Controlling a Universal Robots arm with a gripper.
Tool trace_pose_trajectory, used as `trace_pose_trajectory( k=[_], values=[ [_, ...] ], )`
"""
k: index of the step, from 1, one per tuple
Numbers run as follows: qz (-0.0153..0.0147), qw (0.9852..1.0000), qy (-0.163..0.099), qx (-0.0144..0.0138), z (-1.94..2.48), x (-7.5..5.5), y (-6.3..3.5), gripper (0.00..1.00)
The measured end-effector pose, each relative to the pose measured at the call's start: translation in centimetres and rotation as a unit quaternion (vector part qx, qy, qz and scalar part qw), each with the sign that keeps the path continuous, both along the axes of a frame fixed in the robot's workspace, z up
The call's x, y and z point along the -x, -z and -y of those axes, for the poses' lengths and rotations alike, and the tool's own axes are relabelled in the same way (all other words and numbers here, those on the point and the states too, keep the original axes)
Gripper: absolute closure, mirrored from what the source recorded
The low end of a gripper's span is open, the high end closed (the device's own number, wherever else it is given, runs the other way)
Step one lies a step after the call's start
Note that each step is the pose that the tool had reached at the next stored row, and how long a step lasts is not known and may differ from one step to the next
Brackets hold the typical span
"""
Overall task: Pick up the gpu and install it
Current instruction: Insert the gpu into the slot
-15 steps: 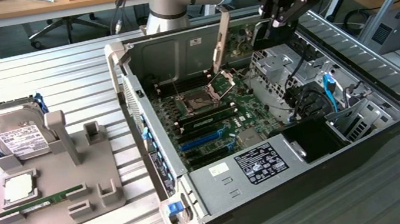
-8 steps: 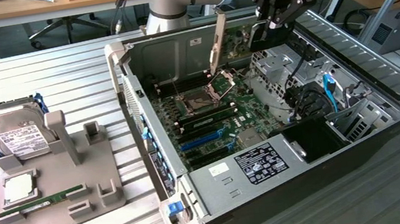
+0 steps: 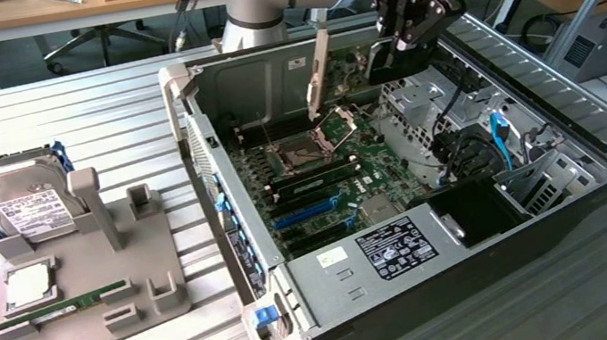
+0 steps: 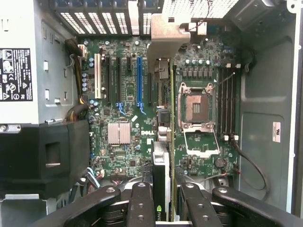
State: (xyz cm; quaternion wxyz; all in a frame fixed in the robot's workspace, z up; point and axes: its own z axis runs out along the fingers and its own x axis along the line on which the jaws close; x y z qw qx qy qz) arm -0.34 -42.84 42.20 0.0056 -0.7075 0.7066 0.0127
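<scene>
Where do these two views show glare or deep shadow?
Exterior view: even room light, the slatted table pale and bright, the black duct inside the computer case the darkest patch. Wrist view: the gpu, gripped by the gripper, has its metal bracket lit pale; the motherboard is evenly lit without strong glare, and the black duct is nearly black.

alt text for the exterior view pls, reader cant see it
A robot arm's hand holds the gpu on edge above the motherboard inside an open computer case lying on a slatted table. To the exterior view's left, a grey stand carries a hard drive and a memory stick.
</scene>
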Motion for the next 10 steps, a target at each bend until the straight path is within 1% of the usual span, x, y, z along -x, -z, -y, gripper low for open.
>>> trace_pose_trajectory(
  k=[2,3,10],
  values=[
    [0.0028,1.0,0.0,0.0,0.0,0.47,0.3,0.73],
    [0.0036,1.0,0.0,0.0,0.0,0.67,0.46,0.73],
    [0.0038,1.0,0.003,0.0001,0.0,1.17,1.02,0.73]
  ],
)
